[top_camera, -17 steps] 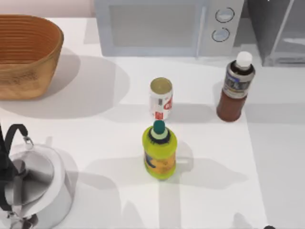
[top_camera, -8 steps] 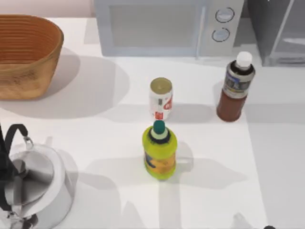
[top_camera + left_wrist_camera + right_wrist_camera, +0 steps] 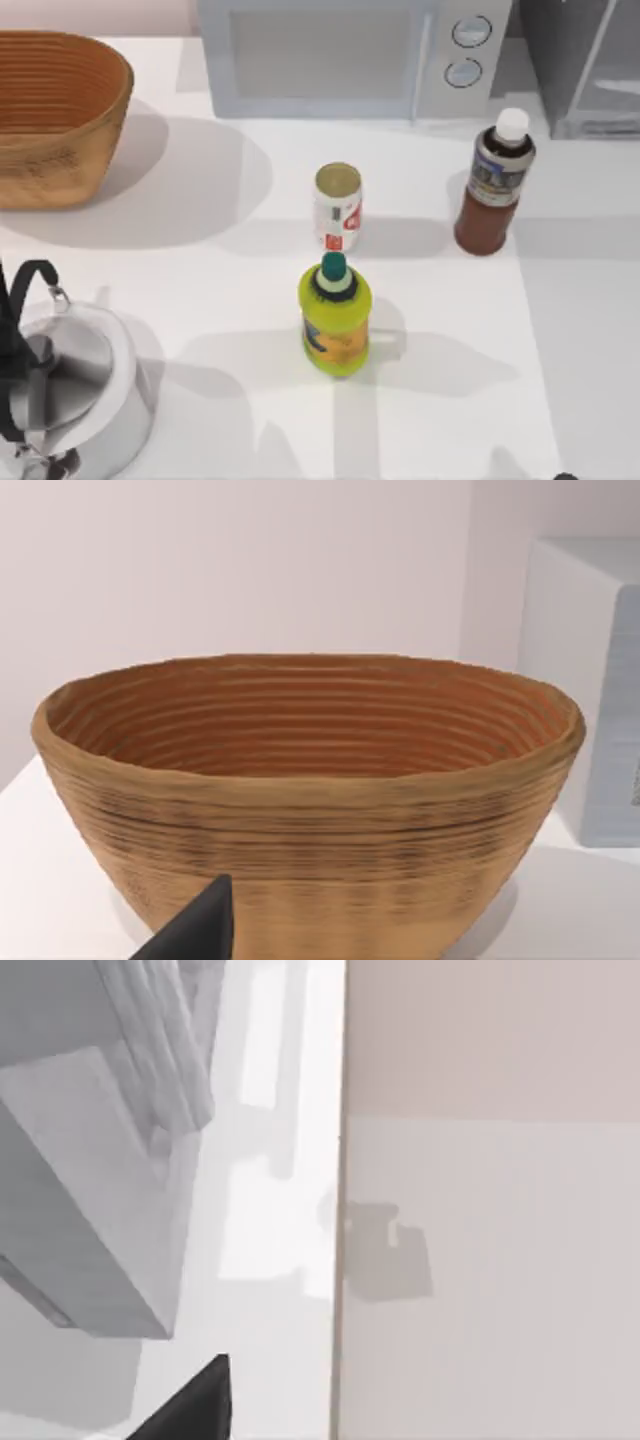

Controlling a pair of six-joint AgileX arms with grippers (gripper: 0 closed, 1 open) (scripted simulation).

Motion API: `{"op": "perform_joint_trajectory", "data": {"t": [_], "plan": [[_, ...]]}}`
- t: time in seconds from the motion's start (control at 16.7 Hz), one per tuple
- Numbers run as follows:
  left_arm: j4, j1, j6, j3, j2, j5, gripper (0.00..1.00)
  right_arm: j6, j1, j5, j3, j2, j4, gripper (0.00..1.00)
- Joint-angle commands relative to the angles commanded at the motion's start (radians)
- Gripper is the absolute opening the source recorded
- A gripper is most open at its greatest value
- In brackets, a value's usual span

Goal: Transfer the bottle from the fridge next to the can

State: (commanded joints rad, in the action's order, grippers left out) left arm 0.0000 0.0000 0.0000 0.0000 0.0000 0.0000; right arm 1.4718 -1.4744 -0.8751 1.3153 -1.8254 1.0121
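The slim dark reddish-brown bottle (image 3: 494,186) with a white cap stands upright on the table, in front of the grey fridge (image 3: 588,62) at the back right. The fridge's grey body (image 3: 80,1170) shows close by in the right wrist view. The small white can (image 3: 338,208) with red markings stands near the table's middle, well to the bottle's left. A dark tip of my left gripper (image 3: 195,935) points at a woven basket. A dark tip of my right gripper (image 3: 190,1405) sits beside the fridge, off the table's right side. Neither gripper holds anything that I can see.
A yellow-green bottle (image 3: 335,318) with a teal cap stands just in front of the can. The white microwave (image 3: 350,55) is at the back, the woven basket (image 3: 55,120) (image 3: 300,810) at the back left, and a metal kettle (image 3: 70,395) at the front left.
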Motion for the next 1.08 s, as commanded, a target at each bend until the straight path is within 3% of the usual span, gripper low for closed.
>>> {"op": "perform_joint_trajectory", "data": {"t": [0.3, 0.54, 0.72, 1.08], "plan": [[0.0, 0.0, 0.0, 0.0, 0.0, 0.0, 1.0, -0.47, 0.275, 0.07, -0.012, -0.007, -0.372, 1.0], [0.0, 0.0, 0.0, 0.0, 0.0, 0.0, 1.0, -0.744, 0.459, 0.112, -0.02, -0.006, -0.619, 1.0], [0.0, 0.0, 0.0, 0.0, 0.0, 0.0, 1.0, -0.84, 0.536, 0.128, -0.023, -0.002, -0.714, 1.0], [0.0, 0.0, 0.0, 0.0, 0.0, 0.0, 1.0, -0.852, 0.537, 0.13, -0.03, 0.004, -0.729, 1.0]]}}
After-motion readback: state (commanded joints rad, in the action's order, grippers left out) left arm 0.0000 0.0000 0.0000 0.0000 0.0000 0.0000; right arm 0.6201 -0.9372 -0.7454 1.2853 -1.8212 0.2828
